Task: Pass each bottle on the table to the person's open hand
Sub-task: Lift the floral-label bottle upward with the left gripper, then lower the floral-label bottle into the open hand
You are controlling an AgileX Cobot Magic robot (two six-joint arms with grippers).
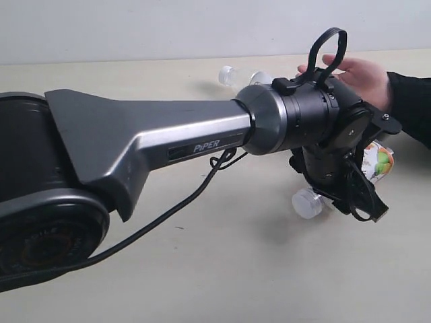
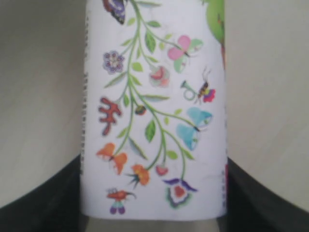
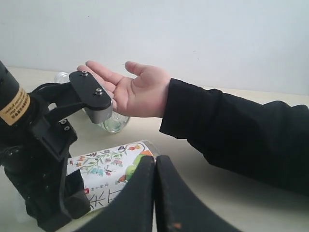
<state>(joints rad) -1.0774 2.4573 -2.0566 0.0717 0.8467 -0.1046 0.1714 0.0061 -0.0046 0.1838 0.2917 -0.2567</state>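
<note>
In the exterior view the floral bottle (image 1: 377,160) is lying on its side on the counter (image 1: 202,269) at about 4 o'clock from the middle, its white cap (image 1: 308,202) pointing toward 8 o'clock. The left jaws are standing on both sides of the bottle, but I cannot tell if they are pressing it. The right jaws are resting together with nothing between them, near the bottle, while the person's open hand (image 1: 360,75) is hovering palm up at 2 o'clock and one more clear bottle is lying at 12 o'clock behind the left arm (image 1: 168,134).
</note>
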